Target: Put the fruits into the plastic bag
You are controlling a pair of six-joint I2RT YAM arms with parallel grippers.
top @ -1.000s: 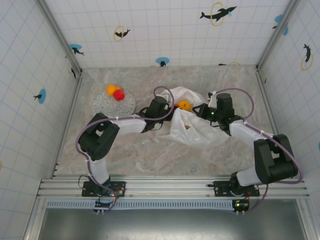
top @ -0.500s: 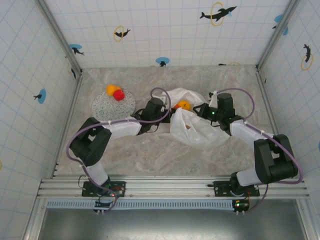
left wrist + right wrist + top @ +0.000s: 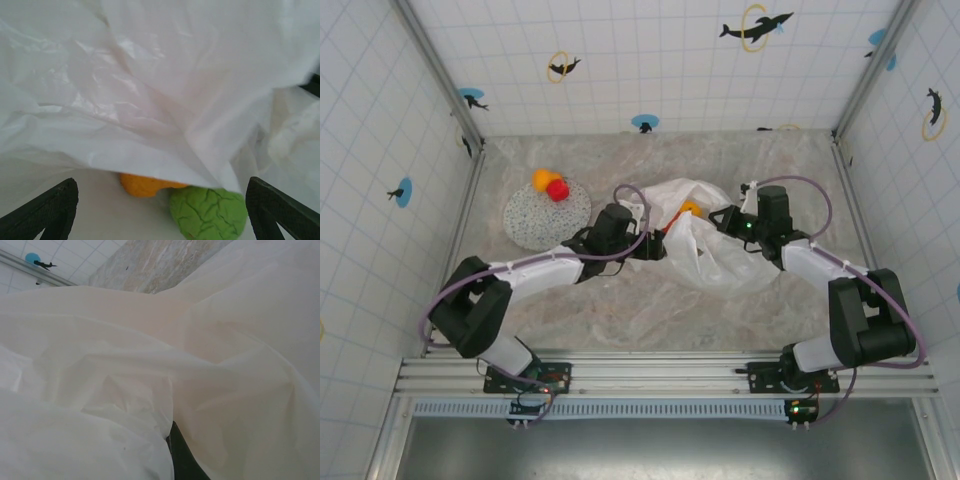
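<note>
The plastic bag (image 3: 720, 255) lies crumpled at mid-table, white and wrinkly. An orange fruit (image 3: 690, 209) shows at its upper opening. My left gripper (image 3: 657, 245) sits at the bag's left edge, open wide and holding nothing. In the left wrist view an orange fruit (image 3: 142, 184) and a green fruit (image 3: 207, 212) lie side by side on white film under a fold of the bag (image 3: 165, 95), between my dark fingers (image 3: 55, 210). My right gripper (image 3: 722, 222) is shut on the bag's upper right edge; film (image 3: 125, 390) wraps its one visible finger (image 3: 184, 460). Another orange fruit (image 3: 541, 179) and a red fruit (image 3: 557, 189) rest on the plate's far edge.
The round speckled grey plate (image 3: 542, 220) lies left of the bag, close to my left forearm. Tiled walls close in the table on the left, right and far sides. Bare marbled tabletop (image 3: 650, 310) stretches along the near side.
My left arm has pulled back to the left and nearer, away from the bag's mouth, with its jaws open. The bag's left side has shifted. The right arm has held still.
</note>
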